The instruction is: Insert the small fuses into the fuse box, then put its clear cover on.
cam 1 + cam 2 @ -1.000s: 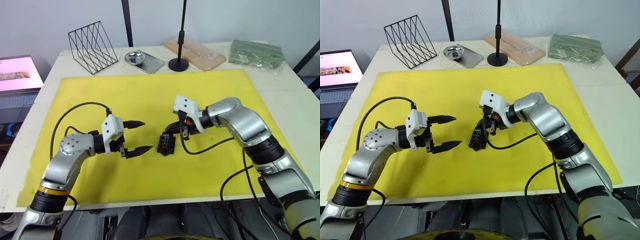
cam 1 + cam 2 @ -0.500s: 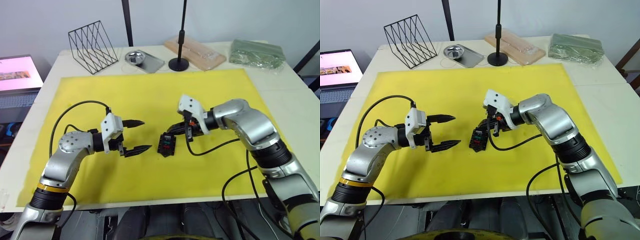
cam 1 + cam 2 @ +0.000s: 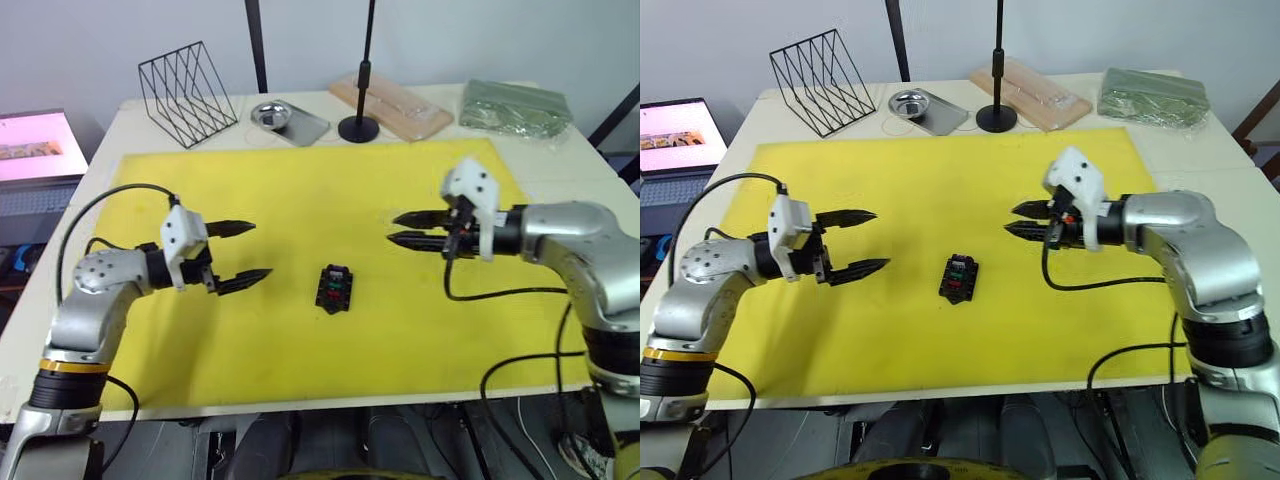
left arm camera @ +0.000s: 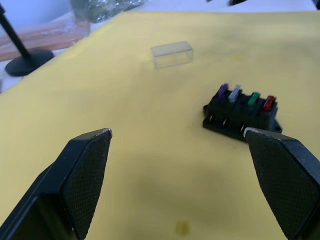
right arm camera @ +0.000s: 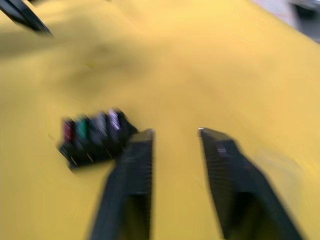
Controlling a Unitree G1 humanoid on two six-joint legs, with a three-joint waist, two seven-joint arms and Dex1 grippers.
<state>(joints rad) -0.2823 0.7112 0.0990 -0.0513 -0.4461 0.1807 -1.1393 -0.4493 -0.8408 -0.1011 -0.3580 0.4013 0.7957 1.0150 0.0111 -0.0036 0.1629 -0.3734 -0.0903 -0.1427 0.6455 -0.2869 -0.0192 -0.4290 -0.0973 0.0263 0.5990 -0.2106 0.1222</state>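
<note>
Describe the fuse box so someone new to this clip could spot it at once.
Find the yellow mat covering the table; near its middle, between the left gripper and right gripper, lies the fuse box. It's a small black block with four coloured fuses standing in a row.

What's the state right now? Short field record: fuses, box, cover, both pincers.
fuses: four small fuses, purple, greyish clear, green, red, standing in a row in the box
fuse box: fuse box on the yellow mat, between the two arms, untouched
clear cover: clear cover lying on the mat, apart from the box, not yet fitted
left pincer: left pincer open, holding nothing, above the mat on the box's left
right pincer: right pincer open, holding nothing, off the box's right
</note>
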